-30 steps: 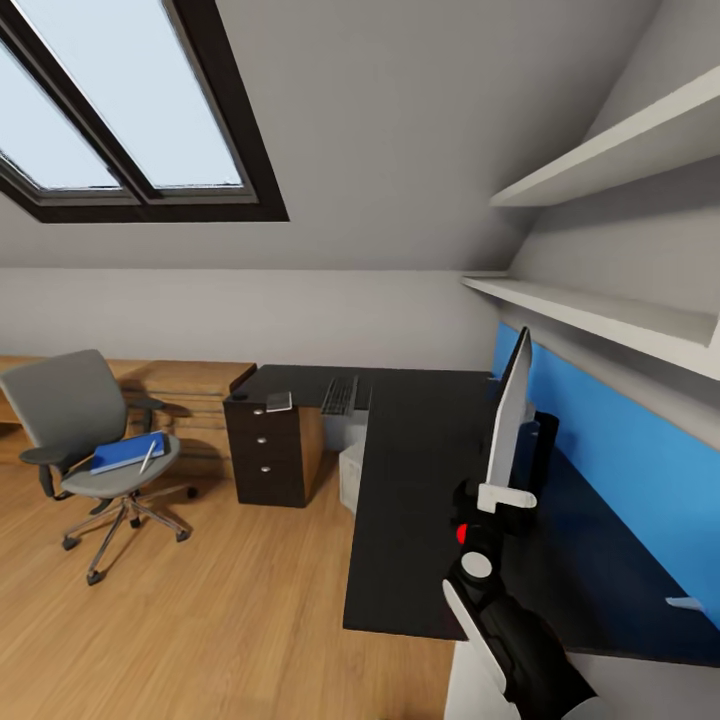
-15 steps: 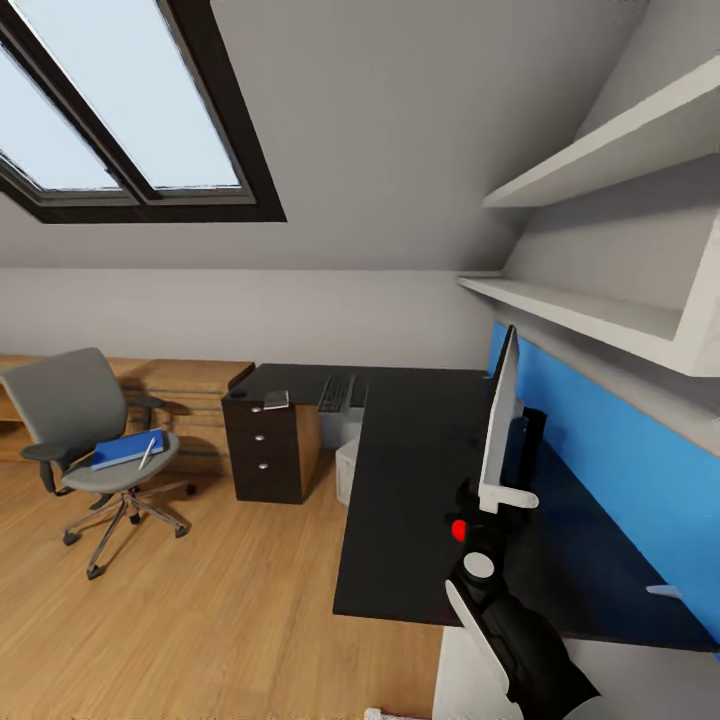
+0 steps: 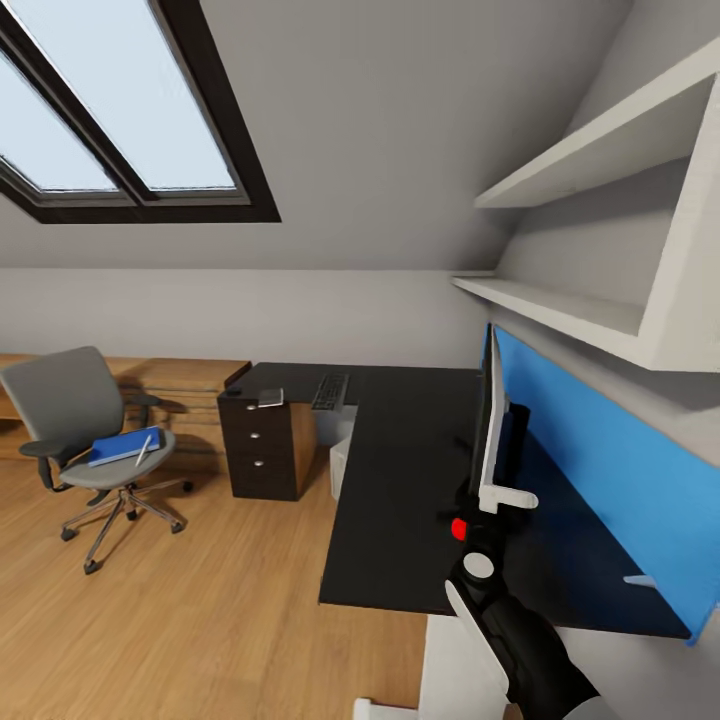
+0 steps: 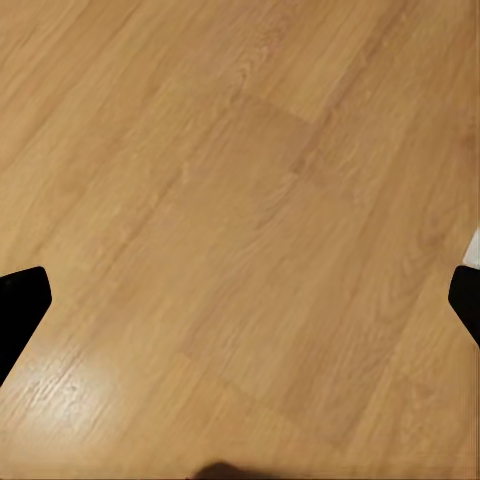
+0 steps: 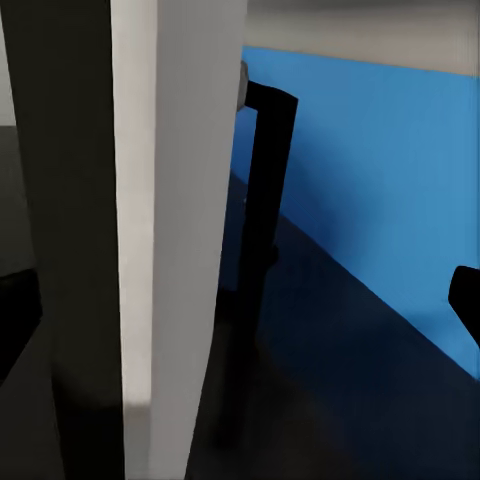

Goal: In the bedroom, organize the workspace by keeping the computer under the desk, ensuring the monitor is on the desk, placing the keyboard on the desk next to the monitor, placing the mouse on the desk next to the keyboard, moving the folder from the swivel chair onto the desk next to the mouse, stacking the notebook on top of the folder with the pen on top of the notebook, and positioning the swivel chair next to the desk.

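The right end effector (image 3: 497, 497) is open beside the monitor (image 3: 489, 415), standing edge-on along the tabletop (image 3: 400, 480) beside the blue panel (image 3: 600, 470). Left end effector (image 4: 240, 300) is released above the floor (image 4: 240, 200).

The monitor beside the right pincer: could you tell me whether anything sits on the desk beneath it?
Nothing visible does. The monitor stands edge-on on bare black desk; the keyboard lies far off on the desk's other wing.
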